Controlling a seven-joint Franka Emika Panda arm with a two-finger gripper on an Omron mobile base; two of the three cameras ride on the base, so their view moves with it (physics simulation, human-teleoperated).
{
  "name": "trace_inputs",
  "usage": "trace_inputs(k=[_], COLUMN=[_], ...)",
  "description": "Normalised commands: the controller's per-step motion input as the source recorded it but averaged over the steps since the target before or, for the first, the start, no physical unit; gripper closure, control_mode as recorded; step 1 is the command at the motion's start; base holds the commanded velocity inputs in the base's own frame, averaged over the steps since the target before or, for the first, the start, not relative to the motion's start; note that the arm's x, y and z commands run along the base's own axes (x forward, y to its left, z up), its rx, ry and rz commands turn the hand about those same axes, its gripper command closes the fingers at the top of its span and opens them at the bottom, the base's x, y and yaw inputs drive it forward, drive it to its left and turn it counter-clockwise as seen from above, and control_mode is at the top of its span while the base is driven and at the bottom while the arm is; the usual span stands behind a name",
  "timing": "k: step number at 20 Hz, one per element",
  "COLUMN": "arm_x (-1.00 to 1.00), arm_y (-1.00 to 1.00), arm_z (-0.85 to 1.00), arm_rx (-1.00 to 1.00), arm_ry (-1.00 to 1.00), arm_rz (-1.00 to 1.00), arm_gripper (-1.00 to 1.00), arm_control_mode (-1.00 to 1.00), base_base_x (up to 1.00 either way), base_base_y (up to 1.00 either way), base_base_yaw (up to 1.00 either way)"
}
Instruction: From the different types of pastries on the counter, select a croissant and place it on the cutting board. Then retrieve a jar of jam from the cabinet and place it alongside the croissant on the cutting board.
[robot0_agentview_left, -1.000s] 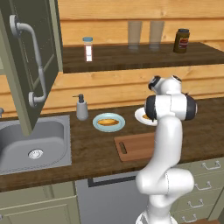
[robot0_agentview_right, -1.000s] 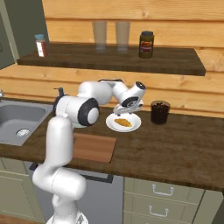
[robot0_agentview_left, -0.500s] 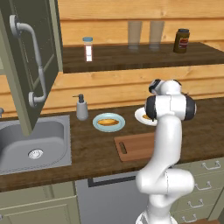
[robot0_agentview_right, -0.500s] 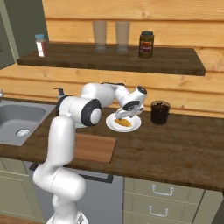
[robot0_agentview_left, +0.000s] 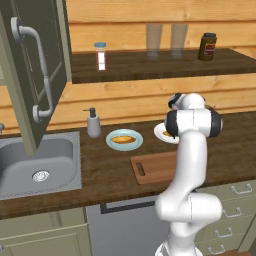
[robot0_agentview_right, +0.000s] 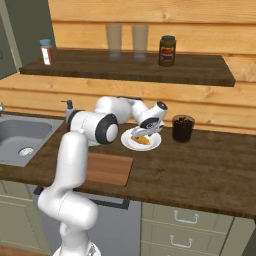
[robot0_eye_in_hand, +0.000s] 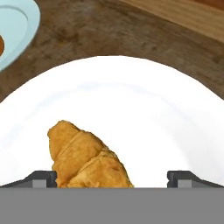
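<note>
Hand view: hand (robot0_eye_in_hand: 112, 177) wide open, straddling croissant (robot0_eye_in_hand: 85, 158), holding nothing.

Golden-orange croissant (robot0_eye_in_hand: 85, 159) on a plain white plate (robot0_eye_in_hand: 131, 113); pale blue plate (robot0_agentview_left: 124, 139) under a golden oval pastry (robot0_agentview_left: 123, 139). Counter (robot0_agentview_right: 200, 165) — dark brown wood grain; cutting board (robot0_agentview_left: 155, 167) — reddish-brown. Brown jar (robot0_agentview_right: 167, 50) with red label; sink (robot0_agentview_left: 37, 162) grey.
</note>
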Motion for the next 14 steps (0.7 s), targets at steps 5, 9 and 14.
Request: trace_inputs(k=[5, 9, 14], arm_x=[0.23, 0.09, 0.0], arm_y=[0.0, 0.0, 0.0], arm_z=[-0.29, -0.53, -0.56], arm_rx=[0.0, 0.0, 0.07], arm_ry=[0.0, 0.07, 0.26], arm_rz=[0.05, 0.11, 0.1], arm_gripper=[-1.0, 1.0, 1.0], arm_control_mode=[-1.0, -1.0, -1.0], base_base_x=[0.0, 0.0, 0.0], base_base_y=[0.0, 0.0, 0.0], base_base_yaw=[0.0, 0.0, 0.0])
